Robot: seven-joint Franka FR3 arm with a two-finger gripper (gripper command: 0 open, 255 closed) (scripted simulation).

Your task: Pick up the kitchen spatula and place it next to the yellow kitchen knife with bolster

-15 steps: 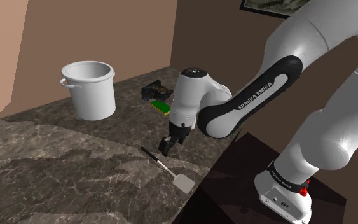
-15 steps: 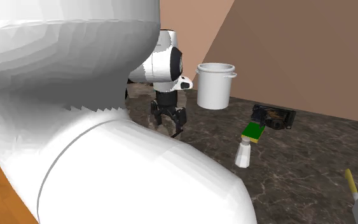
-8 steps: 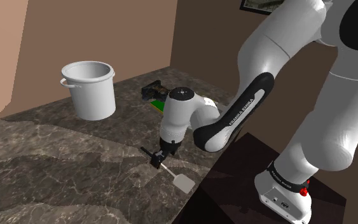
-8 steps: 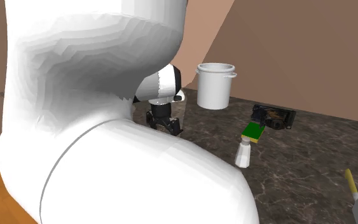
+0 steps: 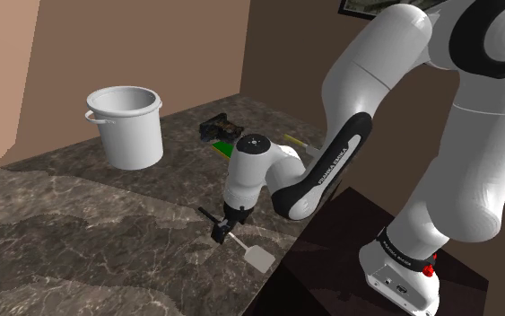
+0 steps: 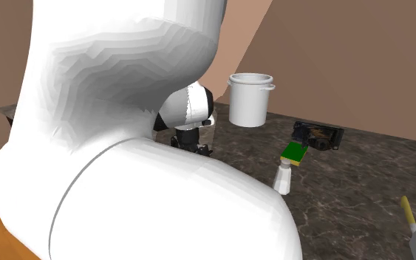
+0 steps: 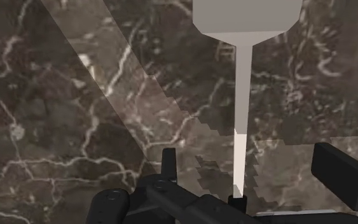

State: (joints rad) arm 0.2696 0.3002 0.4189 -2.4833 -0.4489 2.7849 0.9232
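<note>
The spatula (image 5: 241, 242) lies on the dark marble counter (image 5: 80, 233) near its front edge, with a black handle and a pale flat blade (image 5: 261, 259). My gripper (image 5: 222, 232) is down low over the spatula's shaft, just beyond the handle. In the wrist view the pale shaft (image 7: 241, 95) runs between my two fingers (image 7: 168, 162) toward the blade (image 7: 247, 16). The fingers stand apart without touching it, so my gripper (image 7: 247, 156) is open. The yellow-handled knife (image 6: 411, 225) lies far off at the second exterior view's lower right. The arm hides most of my gripper (image 6: 191, 146) there.
A large white pot (image 5: 126, 126) stands at the back of the counter. A green sponge (image 6: 296, 154), a dark tray (image 6: 318, 135) and a small white shaker (image 6: 282, 177) sit between the pot and the knife. The counter edge runs just past the spatula blade.
The arm has folded down and my gripper has dropped from above the counter to the spatula's shaft, staying open. The spatula has not moved.
</note>
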